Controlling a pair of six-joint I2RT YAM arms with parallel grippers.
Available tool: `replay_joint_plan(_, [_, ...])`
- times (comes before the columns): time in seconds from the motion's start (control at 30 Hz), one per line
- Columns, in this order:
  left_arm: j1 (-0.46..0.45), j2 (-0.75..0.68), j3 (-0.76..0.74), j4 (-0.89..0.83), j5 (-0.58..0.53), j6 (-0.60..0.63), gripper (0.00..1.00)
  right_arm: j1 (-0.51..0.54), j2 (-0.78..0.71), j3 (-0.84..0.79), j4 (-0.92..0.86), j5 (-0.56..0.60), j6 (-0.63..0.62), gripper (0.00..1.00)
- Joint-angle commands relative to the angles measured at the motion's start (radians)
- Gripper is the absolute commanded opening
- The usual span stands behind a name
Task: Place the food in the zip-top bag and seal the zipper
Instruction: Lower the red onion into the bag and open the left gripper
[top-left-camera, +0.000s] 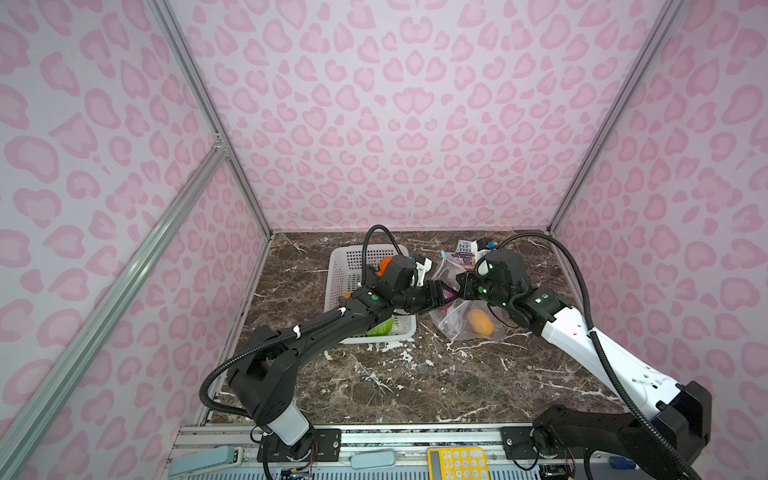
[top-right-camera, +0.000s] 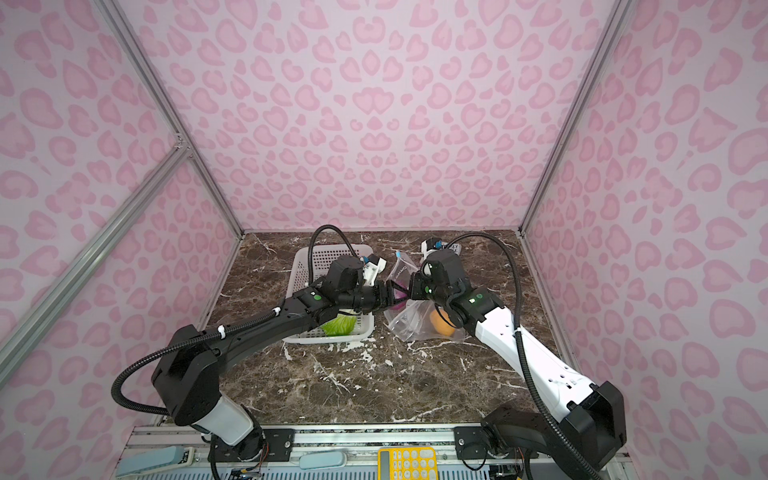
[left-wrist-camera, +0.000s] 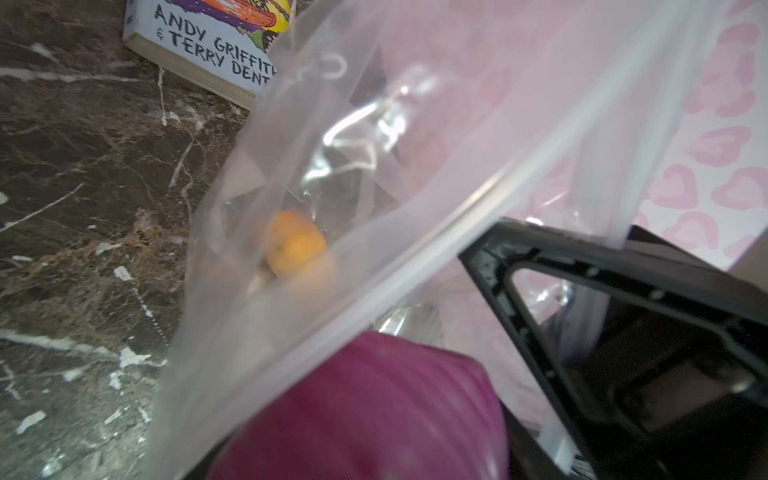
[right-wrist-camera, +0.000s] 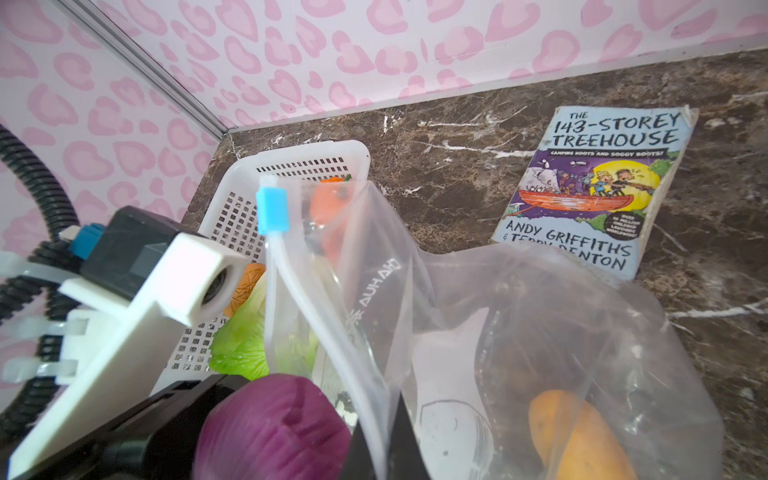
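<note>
The left tool (top-left-camera: 445, 296) pinches one purple onion (right-wrist-camera: 274, 428). The right tool (top-left-camera: 459, 292) pinches one zip-top bag (right-wrist-camera: 519, 332) marked "CHAHUA", with one potato (right-wrist-camera: 577, 436) inside. One book (right-wrist-camera: 598, 187) says "THE 143-STOREY TREEHOUSE".

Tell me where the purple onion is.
In both top views the purple onion sits in the left gripper at the mouth of the zip-top bag, right of the white basket.
</note>
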Motion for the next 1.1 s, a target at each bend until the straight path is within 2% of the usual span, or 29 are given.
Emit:
replay_joint_plan(0.0, [-0.003,0.017,0.038,-0.159,-0.075,0.106,0.48,0.022,0.016,0.018,0.012,-0.008,-0.046,0.0])
replay_joint_plan(0.2, [-0.01,0.037,0.064,-0.293,-0.195,0.187,0.51,0.067,0.057,0.054,-0.011,0.034,-0.076,0.0])
replay_joint_plan(0.37, [-0.013,0.038,0.06,-0.309,-0.245,0.206,0.54,0.079,0.07,0.061,-0.014,0.046,-0.078,0.0])
replay_joint_plan(0.57, [-0.015,0.061,0.079,-0.313,-0.237,0.22,0.65,0.085,0.075,0.065,-0.022,0.058,-0.079,0.0])
replay_joint_plan(0.87, [-0.015,0.05,0.079,-0.3,-0.233,0.217,0.73,0.087,0.079,0.065,-0.025,0.061,-0.08,0.0])
replay_joint_plan(1.07, [-0.015,0.034,0.082,-0.295,-0.23,0.213,0.9,0.089,0.079,0.063,-0.025,0.062,-0.079,0.0])
